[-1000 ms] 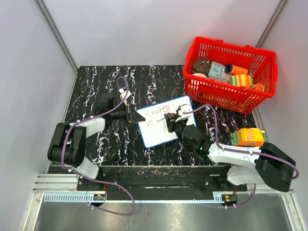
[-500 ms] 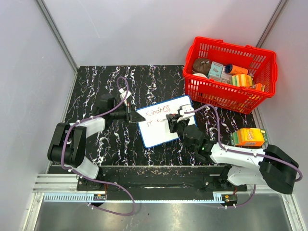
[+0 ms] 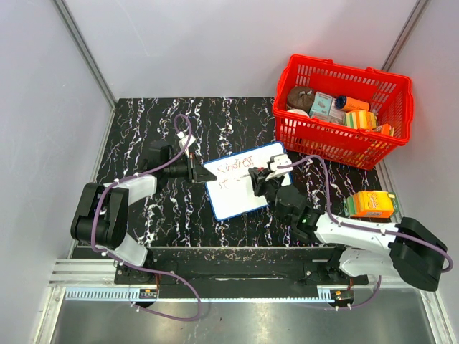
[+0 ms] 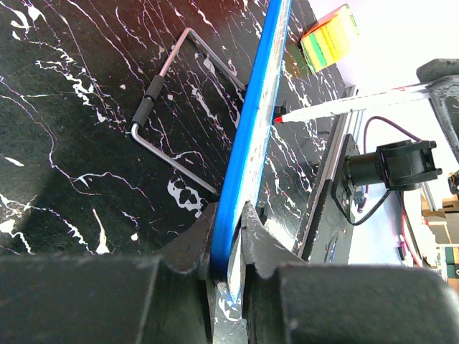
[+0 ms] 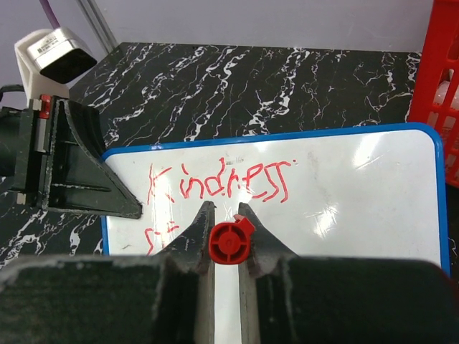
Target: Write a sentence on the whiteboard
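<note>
On the black marbled table [image 3: 143, 122], the whiteboard [image 3: 240, 197] sits at centre, thin, stiff and light, so we judge its blue frame the best hold, where the left gripper [image 4: 229, 215] is clamped, while the right gripper [image 5: 226, 215] pinches a red marker [image 5: 231, 242], its tip seemingly touching the board below the first line of the sentence [image 5: 229, 188].

Black white-veined table [image 3: 143, 122] with 1 whiteboard [image 3: 237, 197], 1 red basket [image 3: 337, 150] and 1 orange carton [image 3: 371, 204] on it.
</note>
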